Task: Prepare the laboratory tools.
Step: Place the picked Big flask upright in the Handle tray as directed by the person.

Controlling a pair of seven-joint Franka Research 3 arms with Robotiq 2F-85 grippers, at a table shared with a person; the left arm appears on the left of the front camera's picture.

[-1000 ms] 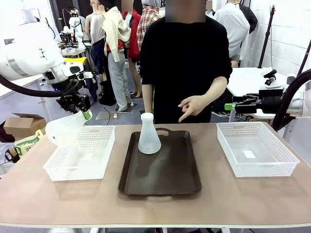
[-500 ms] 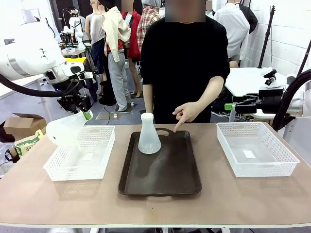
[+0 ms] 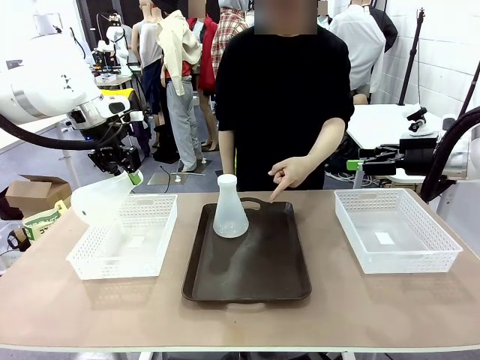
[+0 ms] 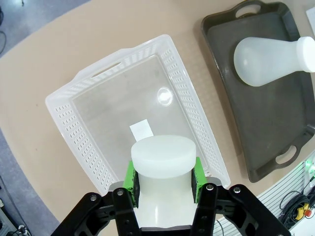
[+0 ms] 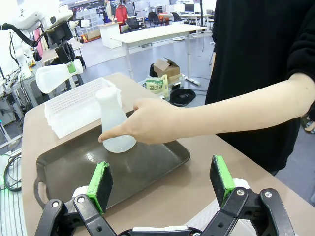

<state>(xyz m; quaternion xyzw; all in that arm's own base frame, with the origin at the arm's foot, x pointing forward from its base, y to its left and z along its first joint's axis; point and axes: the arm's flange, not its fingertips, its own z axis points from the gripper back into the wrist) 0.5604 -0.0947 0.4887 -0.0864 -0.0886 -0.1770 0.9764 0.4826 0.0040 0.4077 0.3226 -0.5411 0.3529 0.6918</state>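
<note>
One translucent whitish flask (image 3: 98,200) hangs tilted above the far end of the left white basket (image 3: 126,236), my left gripper (image 3: 127,172) shut on its neck. From the left wrist, the held flask (image 4: 164,162) sits between the green pads, mouth forward, over the basket (image 4: 93,132). A second flask (image 3: 229,209) stands upright at the far end of the dark brown tray (image 3: 251,262). My right gripper (image 3: 355,163) hovers open beyond the table's far right, and in its own view the right gripper (image 5: 161,183) faces that flask (image 5: 113,123). The person's hand (image 3: 288,172) points a finger down beside it.
A second white mesh basket (image 3: 395,229) lies at the table's right. The person stands at the far edge behind the tray. The hand (image 5: 141,123) and forearm cross in front of my right gripper. Bare tabletop runs along the near edge.
The person's hand has turned and lowered its pointing finger toward the tray's far edge. Both arms and the flasks are unmoved.
</note>
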